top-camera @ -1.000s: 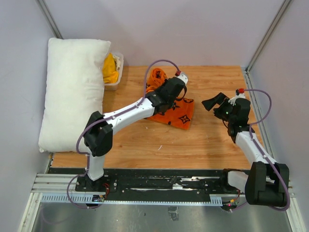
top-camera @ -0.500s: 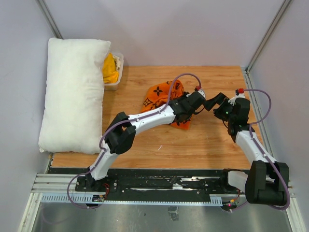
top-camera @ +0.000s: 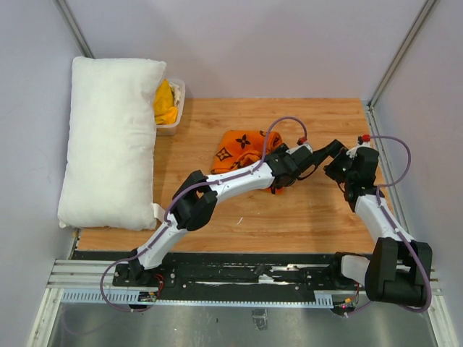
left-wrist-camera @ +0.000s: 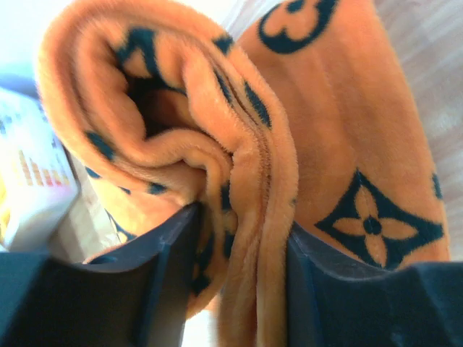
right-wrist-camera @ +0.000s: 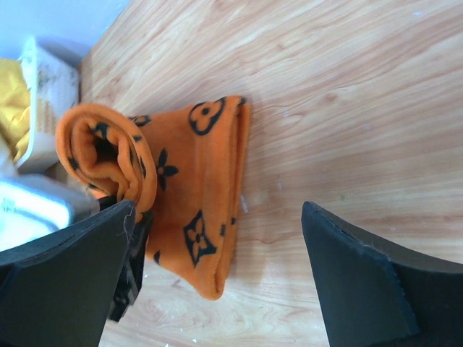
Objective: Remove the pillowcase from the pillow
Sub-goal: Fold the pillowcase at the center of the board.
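The bare white pillow [top-camera: 112, 137] lies along the table's left edge, away from both arms. The orange pillowcase [top-camera: 242, 148] with black flower motifs lies crumpled mid-table. My left gripper [top-camera: 281, 178] is at its right end. In the left wrist view a thick fold of the pillowcase [left-wrist-camera: 347, 130] fills the gap between the left gripper [left-wrist-camera: 242, 289] fingers and touches both. My right gripper [top-camera: 331, 160] hangs just right of it, open wide. In the right wrist view the pillowcase [right-wrist-camera: 195, 181] lies partly bunched up on the wood beyond the right gripper [right-wrist-camera: 217, 275], with nothing between its fingers.
A clear plastic bin [top-camera: 173, 121] holding plain yellow cloth [top-camera: 165, 101] stands at the back left beside the pillow. It also shows as the bin [right-wrist-camera: 51, 79] in the right wrist view. Grey walls close in the table on three sides.
My left arm has swung from the table's middle to the right, dragging a fold of the pillowcase with it until its gripper sits close to the right gripper. The right arm has barely moved.
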Available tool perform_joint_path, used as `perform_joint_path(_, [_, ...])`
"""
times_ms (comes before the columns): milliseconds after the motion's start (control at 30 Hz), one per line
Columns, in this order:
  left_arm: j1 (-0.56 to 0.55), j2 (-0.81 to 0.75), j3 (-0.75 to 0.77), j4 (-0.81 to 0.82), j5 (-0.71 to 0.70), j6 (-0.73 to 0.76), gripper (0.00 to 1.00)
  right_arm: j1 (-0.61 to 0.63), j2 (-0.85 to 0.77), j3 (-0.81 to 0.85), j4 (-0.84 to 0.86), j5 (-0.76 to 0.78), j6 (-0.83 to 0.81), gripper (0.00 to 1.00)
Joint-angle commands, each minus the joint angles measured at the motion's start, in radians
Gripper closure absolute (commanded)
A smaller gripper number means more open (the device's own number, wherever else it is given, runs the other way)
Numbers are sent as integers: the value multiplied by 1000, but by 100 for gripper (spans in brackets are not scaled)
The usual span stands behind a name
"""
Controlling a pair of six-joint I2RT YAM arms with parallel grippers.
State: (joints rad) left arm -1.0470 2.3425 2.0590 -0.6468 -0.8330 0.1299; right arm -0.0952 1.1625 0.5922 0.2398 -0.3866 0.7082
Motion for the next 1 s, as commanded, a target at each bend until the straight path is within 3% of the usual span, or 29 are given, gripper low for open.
perform_joint_path(0, [-11,-7,-3,-20,109,-98,25,-66,-9,-5,-39,39,40,2])
perform_joint_path(33, [-11,-21,-13,-14,144,-109,11,-77,-11,-8,-41,41,46,2])
perform_joint_path(100, [-11,-53,-24,2,209,-127,1,-85,-16,-11,-53,49,53,2])
perform_joint_path(233, [-11,-149,-32,47,408,-140,1,-97,-23,-8,-74,75,58,2])
perform_joint_path(333, [21,-293,-78,144,694,-178,1,-101,-37,3,-106,105,55,2])
perform_joint_path(400, [96,-384,-143,220,892,-257,1,-99,-59,17,-115,112,44,1])
perform_joint_path(533, [350,-554,-346,413,1197,-420,1,-46,-93,36,-93,122,14,1])
perform_joint_path(600, [437,-617,-449,476,1202,-453,1,24,-84,57,-79,132,-14,2])
perform_joint_path(733, [509,-662,-556,481,1069,-428,1,174,16,111,-16,107,-49,1])
perform_joint_path(967, [544,-626,-646,513,1005,-423,8,303,322,290,33,-67,-52,18])
